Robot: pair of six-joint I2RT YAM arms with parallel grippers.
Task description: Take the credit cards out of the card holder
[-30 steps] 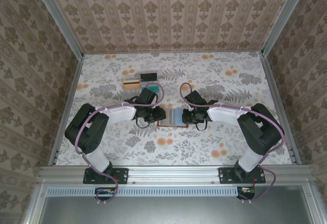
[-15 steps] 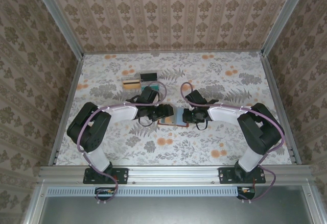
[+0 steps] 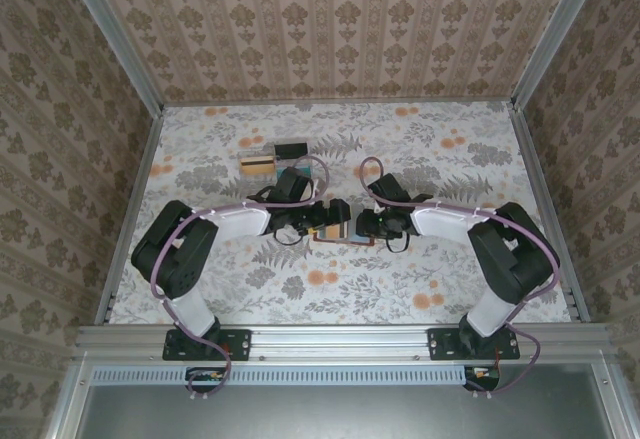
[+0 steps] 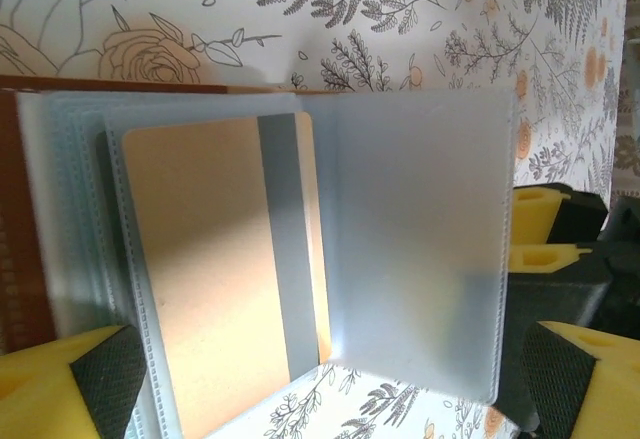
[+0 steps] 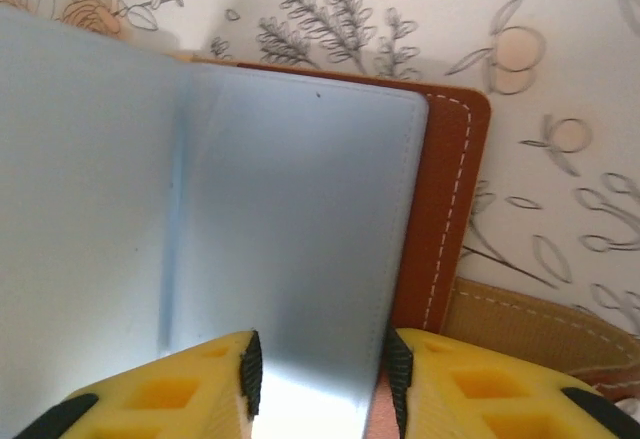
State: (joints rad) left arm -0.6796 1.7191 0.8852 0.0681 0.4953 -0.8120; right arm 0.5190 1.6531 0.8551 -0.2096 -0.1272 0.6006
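The card holder (image 3: 342,231), a reddish-brown leather wallet, lies open on the table between both grippers. In the left wrist view its frosted plastic sleeves are fanned out. One sleeve (image 4: 415,239) stands raised, and a gold-tan credit card (image 4: 200,269) with a grey stripe sits in the sleeve beside it. My left gripper (image 4: 325,364) is wide open around the sleeves, over the wallet's left half (image 3: 322,221). My right gripper (image 5: 325,369) is open, its yellow fingers (image 5: 170,394) straddling the blue-grey inner page (image 5: 290,219) near the leather edge (image 5: 450,199).
A gold-tan card (image 3: 257,164) and a black card (image 3: 292,148) lie on the floral table behind the left arm. The wallet's tan clasp tab (image 5: 540,329) pokes out beside my right finger. Metal rails and patterned walls enclose the table.
My left gripper has moved right, from beside the wallet to over its left half, and now covers much of the blue inside. The right gripper has barely shifted.
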